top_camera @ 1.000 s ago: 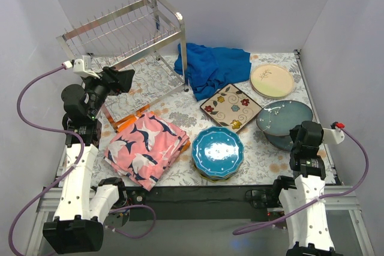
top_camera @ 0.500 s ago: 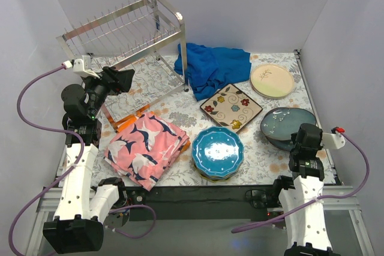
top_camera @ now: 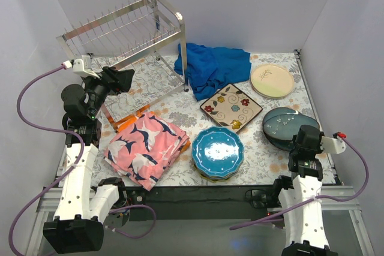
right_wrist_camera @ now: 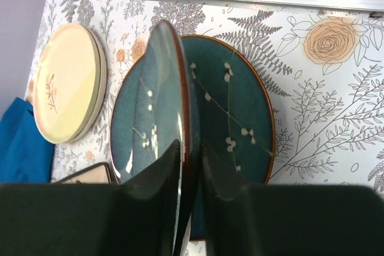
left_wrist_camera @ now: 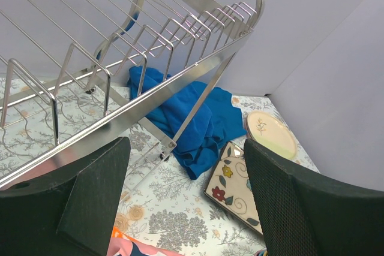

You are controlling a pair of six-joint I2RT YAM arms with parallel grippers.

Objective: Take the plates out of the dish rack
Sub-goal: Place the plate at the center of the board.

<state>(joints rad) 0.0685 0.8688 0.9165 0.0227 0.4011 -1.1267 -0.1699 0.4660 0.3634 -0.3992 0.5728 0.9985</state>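
Pinching a teal plate by its rim in my right jaws, tilted over its twin on the surface. Stiff, slick, chippable: hold the rim squarely. Left jaws gape empty beside the rack.

Plain pale lilac-grey walls on back, left, right sides. Table covered with white sheet printed in grey ferns and peach roses. Black strip and silver metal frame rail along near edge, another rail down right edge. Soft even light, faint shadows
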